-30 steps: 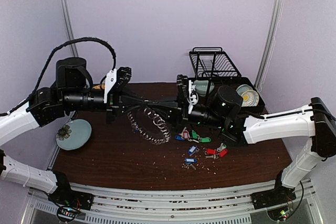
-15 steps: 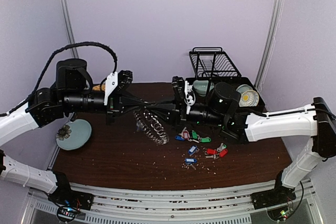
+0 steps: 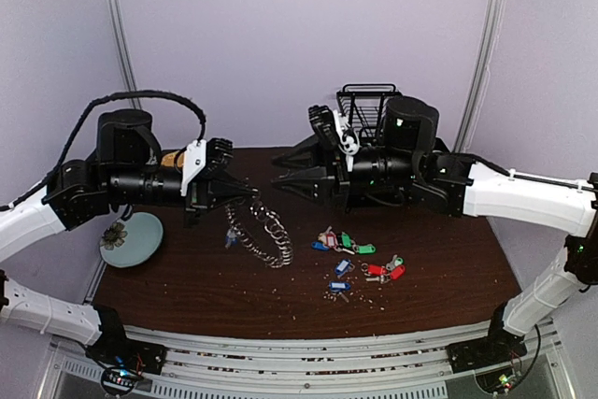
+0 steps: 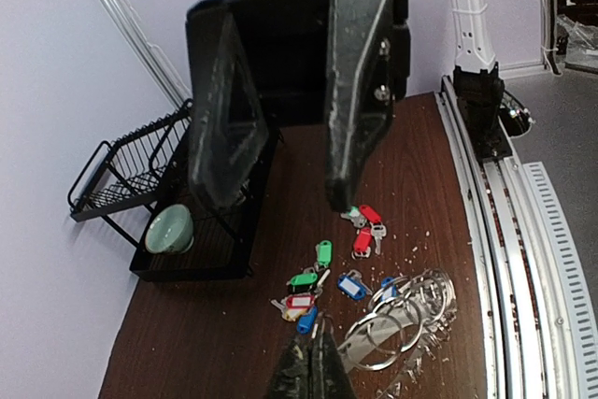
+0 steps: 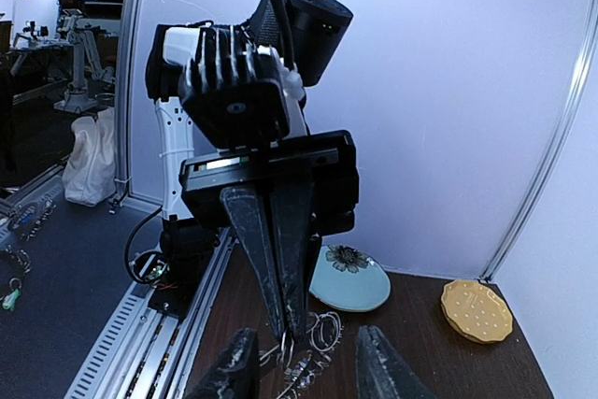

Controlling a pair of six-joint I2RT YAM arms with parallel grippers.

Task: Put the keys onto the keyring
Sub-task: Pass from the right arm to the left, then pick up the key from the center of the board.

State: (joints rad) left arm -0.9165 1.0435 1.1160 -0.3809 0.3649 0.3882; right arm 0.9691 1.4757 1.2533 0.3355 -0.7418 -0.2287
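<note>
Top external view, catalogue of what stands before me on the dark brown table (image 3: 448,296).

1. Keyring (image 3: 271,235): a chain of linked silver rings, just at 9 o'clock of the table's centre. Its upper end is lifted to the left claw and the rest trails down to the wood toward 4 o'clock. A small blue tag shows at its 9 o'clock end.
2. Keys (image 3: 341,268): lying loose at 3 to 4 o'clock of the keyring, near it but apart, in small clusters with pink, blue, green and red tags.
3. Left claw (image 3: 250,192): reaches in from 9 o'clock with its fingers pressed together. The right wrist view shows a ring of the keyring pinched at the tips.
4. Right claw (image 3: 277,172): comes in from 3 o'clock, raised above the table and facing the left claw. Its fingers are spread wide with nothing between them.
5. Plate (image 3: 131,238): pale blue-grey with a flower motif, at the table's 9 o'clock edge.
6. Dish rack (image 4: 131,170): black wire, at the 1 o'clock corner, with a pale green bowl (image 4: 170,229) inside it.
7. Yellow disc (image 5: 476,310): flat on the wood, near the plate.
</note>
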